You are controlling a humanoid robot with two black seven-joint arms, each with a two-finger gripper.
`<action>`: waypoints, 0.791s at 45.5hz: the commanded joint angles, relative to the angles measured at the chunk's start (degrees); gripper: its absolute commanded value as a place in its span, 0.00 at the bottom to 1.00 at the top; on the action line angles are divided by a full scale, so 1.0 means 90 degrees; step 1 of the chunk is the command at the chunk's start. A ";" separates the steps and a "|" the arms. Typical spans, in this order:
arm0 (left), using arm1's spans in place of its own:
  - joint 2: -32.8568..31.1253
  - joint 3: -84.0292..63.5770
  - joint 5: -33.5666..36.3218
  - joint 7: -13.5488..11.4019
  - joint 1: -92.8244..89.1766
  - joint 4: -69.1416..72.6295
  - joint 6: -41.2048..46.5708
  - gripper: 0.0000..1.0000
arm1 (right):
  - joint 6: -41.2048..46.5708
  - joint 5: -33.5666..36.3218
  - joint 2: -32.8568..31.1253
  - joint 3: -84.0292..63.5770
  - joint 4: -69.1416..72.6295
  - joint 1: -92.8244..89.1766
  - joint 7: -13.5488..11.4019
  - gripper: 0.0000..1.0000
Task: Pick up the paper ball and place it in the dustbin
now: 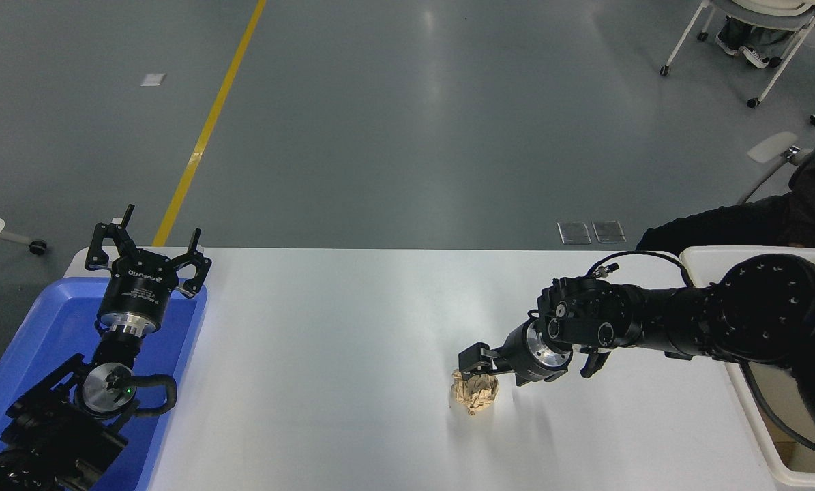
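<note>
The tan, wrinkled paper ball (pixel 475 395) lies on the white table (pixel 325 327), right of its middle. My right gripper (pixel 492 372) has come down to it from the right. It is open, its fingers astride the ball's upper far side, one fingertip (pixel 467 359) at the ball's top left. The ball still rests on the table. The cream-white dustbin (pixel 762 436) stands off the table's right end, partly hidden by my right arm. My left gripper (pixel 149 235) stays parked, open, over the blue tray at the lower left.
A shallow blue tray (pixel 32 334) sits at the table's left end under my left arm. Something brown (pixel 782 447) lies inside the dustbin. A wheeled chair (pixel 755 48) stands on the floor at the far right.
</note>
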 commanded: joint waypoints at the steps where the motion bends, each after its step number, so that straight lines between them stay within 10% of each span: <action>1: 0.0000 0.0000 0.0000 0.0000 0.0001 0.0002 0.0000 1.00 | -0.0077 0.0004 0.0000 0.0043 -0.0098 -0.0222 0.0010 0.99; 10: 0.0000 0.0000 0.0000 0.0000 0.0001 -0.0008 0.0000 1.00 | -0.0078 0.0034 0.0000 0.0141 -0.0097 -0.0242 0.0020 0.80; 15: 0.0000 0.0000 0.0000 0.0000 0.0001 -0.0008 0.0000 1.00 | -0.0068 0.0024 0.0000 0.0161 -0.0097 -0.0242 0.0049 0.26; 20: 0.0000 0.0000 0.0000 0.0000 -0.0009 0.0002 0.0000 1.00 | -0.0068 0.0024 0.0000 0.0161 -0.0098 -0.0194 0.0049 0.03; 36: 0.0000 0.0000 0.0000 0.0000 0.0001 0.0002 -0.0010 1.00 | 0.0293 0.0151 0.0000 -0.0034 0.0409 0.0938 0.0059 0.00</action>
